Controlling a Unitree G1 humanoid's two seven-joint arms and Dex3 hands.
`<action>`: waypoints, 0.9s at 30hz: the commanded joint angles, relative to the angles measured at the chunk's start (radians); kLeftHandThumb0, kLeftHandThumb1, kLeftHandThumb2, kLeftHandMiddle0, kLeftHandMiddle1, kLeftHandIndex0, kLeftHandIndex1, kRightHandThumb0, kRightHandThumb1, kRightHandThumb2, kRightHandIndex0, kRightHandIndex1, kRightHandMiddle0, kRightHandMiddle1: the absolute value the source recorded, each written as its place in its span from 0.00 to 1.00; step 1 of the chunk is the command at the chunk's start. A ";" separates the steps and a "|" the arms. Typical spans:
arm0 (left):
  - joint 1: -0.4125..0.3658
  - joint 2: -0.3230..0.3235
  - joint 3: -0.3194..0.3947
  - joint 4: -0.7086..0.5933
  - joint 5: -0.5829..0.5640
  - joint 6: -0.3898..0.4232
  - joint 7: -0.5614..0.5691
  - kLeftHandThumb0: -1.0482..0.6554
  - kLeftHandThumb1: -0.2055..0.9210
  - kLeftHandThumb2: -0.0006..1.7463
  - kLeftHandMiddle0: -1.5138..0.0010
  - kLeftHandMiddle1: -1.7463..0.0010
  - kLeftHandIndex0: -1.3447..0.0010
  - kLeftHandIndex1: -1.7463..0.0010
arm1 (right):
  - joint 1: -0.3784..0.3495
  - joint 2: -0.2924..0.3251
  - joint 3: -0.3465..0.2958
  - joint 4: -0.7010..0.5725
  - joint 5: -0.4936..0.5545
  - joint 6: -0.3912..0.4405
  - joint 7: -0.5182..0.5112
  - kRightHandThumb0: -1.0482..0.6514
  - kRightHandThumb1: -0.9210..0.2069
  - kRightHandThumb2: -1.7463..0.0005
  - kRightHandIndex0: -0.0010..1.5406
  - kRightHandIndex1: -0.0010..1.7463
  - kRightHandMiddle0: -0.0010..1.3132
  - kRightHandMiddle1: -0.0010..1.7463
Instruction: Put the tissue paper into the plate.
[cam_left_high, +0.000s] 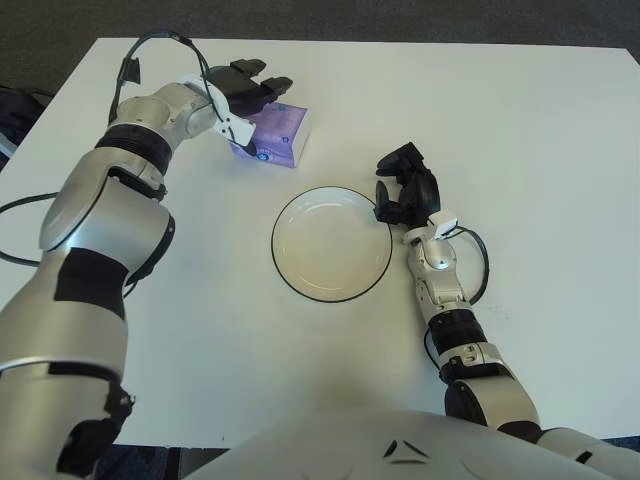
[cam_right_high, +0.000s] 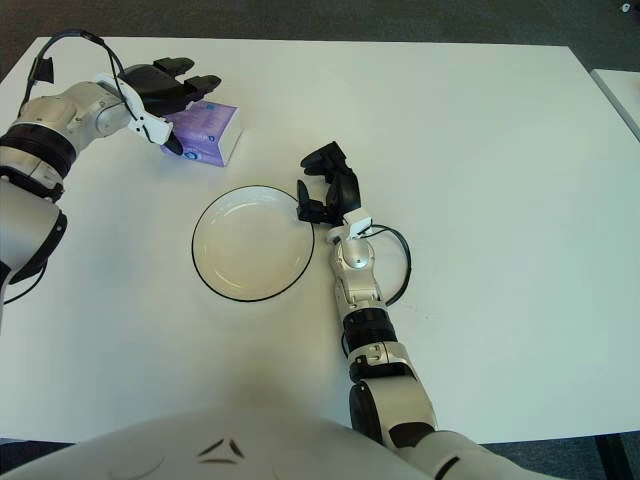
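A purple tissue pack (cam_left_high: 282, 134) lies on the white table at the back left. My left hand (cam_left_high: 258, 112) is over the pack's left end: the dark fingers (cam_left_high: 255, 82) spread along its far top edge and the thumb sits against its near side. The pack still lies flat on the table. A white plate (cam_left_high: 331, 246) with a dark rim sits empty in the middle, nearer to me and to the right of the pack. My right hand (cam_left_high: 405, 187) shows beside the plate's right rim, fingers curled, holding nothing.
A black cable (cam_left_high: 478, 262) loops beside my right forearm, right of the plate. The table's back edge (cam_left_high: 400, 44) runs just behind the tissue pack. Dark floor lies beyond it.
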 joint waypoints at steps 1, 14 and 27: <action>0.015 -0.004 -0.013 0.009 0.012 0.015 -0.013 0.00 0.92 0.00 1.00 1.00 1.00 1.00 | 0.144 0.004 -0.008 0.086 0.012 0.023 -0.008 0.61 0.46 0.33 0.38 0.98 0.28 0.93; 0.038 -0.024 -0.023 0.030 0.010 0.061 -0.018 0.00 0.93 0.01 1.00 1.00 1.00 1.00 | 0.152 0.004 -0.007 0.074 0.019 0.023 -0.002 0.61 0.45 0.34 0.39 0.96 0.28 0.93; 0.083 -0.054 -0.038 0.054 0.014 0.107 0.012 0.00 0.92 0.00 1.00 1.00 1.00 1.00 | 0.159 0.003 -0.007 0.064 0.016 0.021 0.001 0.61 0.44 0.35 0.39 0.95 0.28 0.93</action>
